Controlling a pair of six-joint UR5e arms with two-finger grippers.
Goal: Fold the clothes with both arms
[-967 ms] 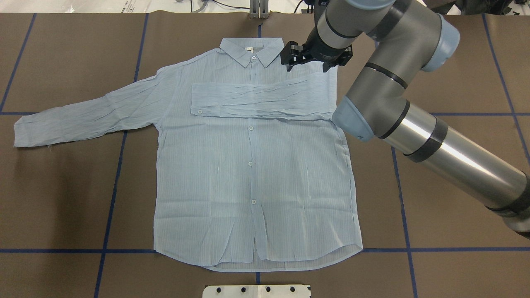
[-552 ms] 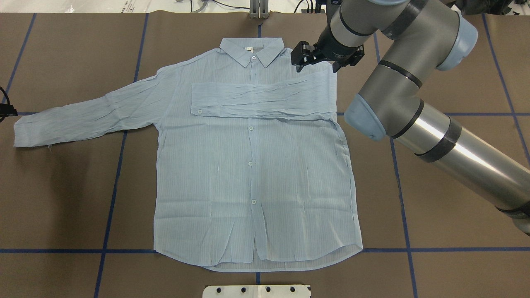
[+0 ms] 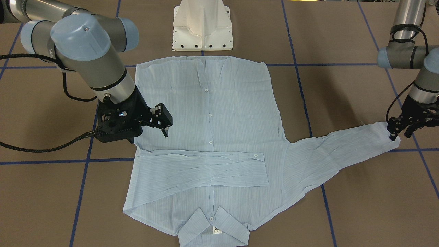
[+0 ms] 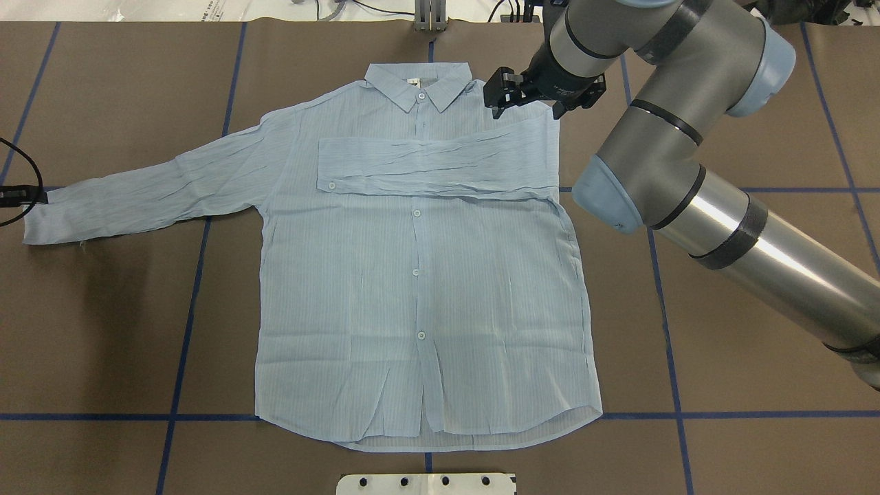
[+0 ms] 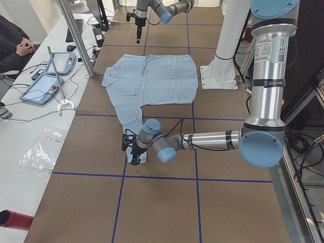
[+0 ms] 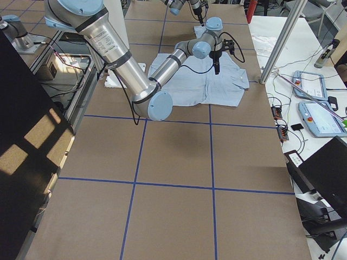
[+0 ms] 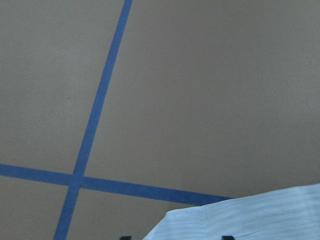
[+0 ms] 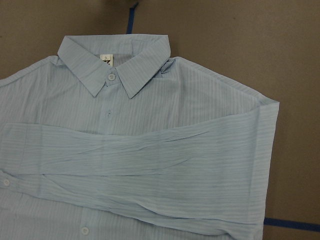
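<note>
The light-blue striped shirt (image 4: pixel 419 275) lies flat, front up, collar at the far side. One sleeve (image 4: pixel 440 168) is folded across the chest. The other sleeve (image 4: pixel 137 192) stretches out to the overhead view's left. My right gripper (image 4: pixel 526 111) is open and empty, hovering over the shirt's shoulder next to the collar; it also shows in the front view (image 3: pixel 149 135). My left gripper (image 3: pixel 399 134) is open at the cuff of the outstretched sleeve, its fingertips astride the cuff edge. The left wrist view shows the cuff corner (image 7: pixel 250 220) low in the frame.
The table is brown with blue tape lines (image 4: pixel 199 275). The white pedestal base (image 3: pixel 202 27) stands at the robot's side of the shirt's hem. A metal post (image 4: pixel 430 14) stands at the far edge. Tablets (image 5: pixel 50 71) lie on the operators' side table.
My right gripper moved a little right, away from the collar, then stopped, still open. My left gripper came in from the overhead view's left edge to the sleeve cuff.
</note>
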